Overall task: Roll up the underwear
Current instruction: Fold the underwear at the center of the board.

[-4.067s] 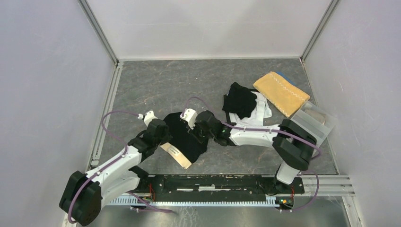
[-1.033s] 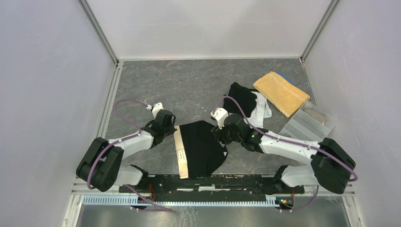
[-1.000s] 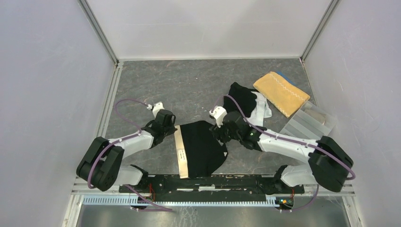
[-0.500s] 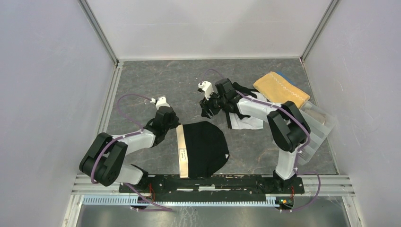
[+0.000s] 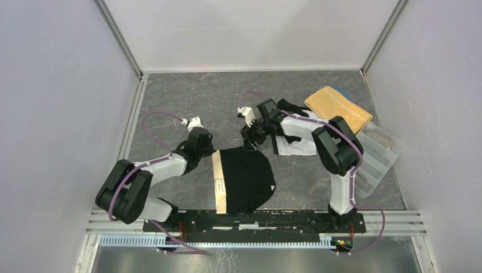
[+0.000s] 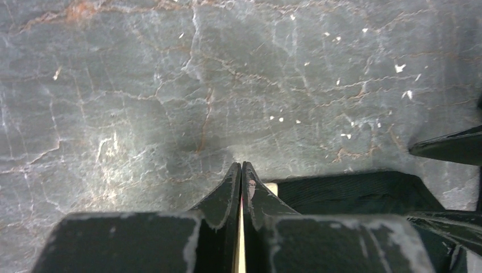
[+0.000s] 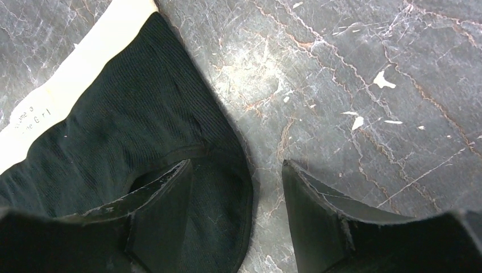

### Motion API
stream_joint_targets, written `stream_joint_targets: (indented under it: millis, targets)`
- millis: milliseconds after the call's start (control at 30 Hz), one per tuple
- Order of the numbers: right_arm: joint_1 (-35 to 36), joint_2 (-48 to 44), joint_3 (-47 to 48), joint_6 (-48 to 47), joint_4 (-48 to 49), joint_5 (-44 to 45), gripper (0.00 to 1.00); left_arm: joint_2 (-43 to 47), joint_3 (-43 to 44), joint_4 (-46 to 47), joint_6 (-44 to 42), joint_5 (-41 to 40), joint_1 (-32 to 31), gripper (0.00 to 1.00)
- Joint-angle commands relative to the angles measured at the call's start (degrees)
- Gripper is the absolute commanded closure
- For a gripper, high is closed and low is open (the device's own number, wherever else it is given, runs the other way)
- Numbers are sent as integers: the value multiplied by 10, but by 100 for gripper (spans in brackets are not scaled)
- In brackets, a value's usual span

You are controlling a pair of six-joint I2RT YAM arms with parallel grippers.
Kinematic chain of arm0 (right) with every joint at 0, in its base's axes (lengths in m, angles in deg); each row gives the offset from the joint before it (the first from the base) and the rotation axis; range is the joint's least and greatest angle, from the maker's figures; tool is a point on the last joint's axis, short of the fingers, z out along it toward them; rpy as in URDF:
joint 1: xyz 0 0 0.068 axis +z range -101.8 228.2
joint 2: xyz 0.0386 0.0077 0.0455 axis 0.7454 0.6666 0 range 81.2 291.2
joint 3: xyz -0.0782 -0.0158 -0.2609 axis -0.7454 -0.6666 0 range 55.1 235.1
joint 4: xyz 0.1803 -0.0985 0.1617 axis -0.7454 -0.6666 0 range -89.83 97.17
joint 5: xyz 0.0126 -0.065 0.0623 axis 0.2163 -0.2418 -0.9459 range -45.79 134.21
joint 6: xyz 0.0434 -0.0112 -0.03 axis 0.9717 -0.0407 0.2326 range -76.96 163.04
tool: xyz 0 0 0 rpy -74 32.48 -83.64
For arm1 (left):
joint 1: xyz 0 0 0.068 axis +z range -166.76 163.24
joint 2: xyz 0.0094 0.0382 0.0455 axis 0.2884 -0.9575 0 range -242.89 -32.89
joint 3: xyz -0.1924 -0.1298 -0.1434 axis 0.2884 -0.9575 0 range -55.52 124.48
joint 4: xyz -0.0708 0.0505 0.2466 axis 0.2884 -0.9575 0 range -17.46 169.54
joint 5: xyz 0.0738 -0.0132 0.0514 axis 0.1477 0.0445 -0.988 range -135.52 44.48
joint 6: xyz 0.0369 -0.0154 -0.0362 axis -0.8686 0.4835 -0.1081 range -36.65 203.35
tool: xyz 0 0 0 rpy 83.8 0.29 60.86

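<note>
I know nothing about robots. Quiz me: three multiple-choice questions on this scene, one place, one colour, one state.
1. Where is the yellow towel? A far right; B near left; C centre front.
2. What colour is the waistband of the black underwear? A red; B cream; C blue.
3. How is the right gripper? A open; B clamped on the towel; C out of sight.
Answers: A, it lies far right in the overhead view; B, a cream strip edges the black cloth; A, a gap shows between its fingers.
</note>
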Motion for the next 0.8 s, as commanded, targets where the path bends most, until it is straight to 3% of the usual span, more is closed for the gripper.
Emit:
stream_joint_targets:
  millis: [0, 367, 567, 767]
  targets:
    - [0, 16, 18, -7, -18, -11, 37, 18, 13, -33, 32, -25, 2, 92]
    - [0, 36, 24, -9, -23, -56, 59, 31, 7, -33, 44, -26, 2, 67]
    - [-1, 16, -1, -2, 9, -42, 85, 27, 9, -38, 50, -21, 3, 49]
    - [-5, -14, -28, -1, 42, -23, 93, 10, 12, -26, 48, 3, 4, 46]
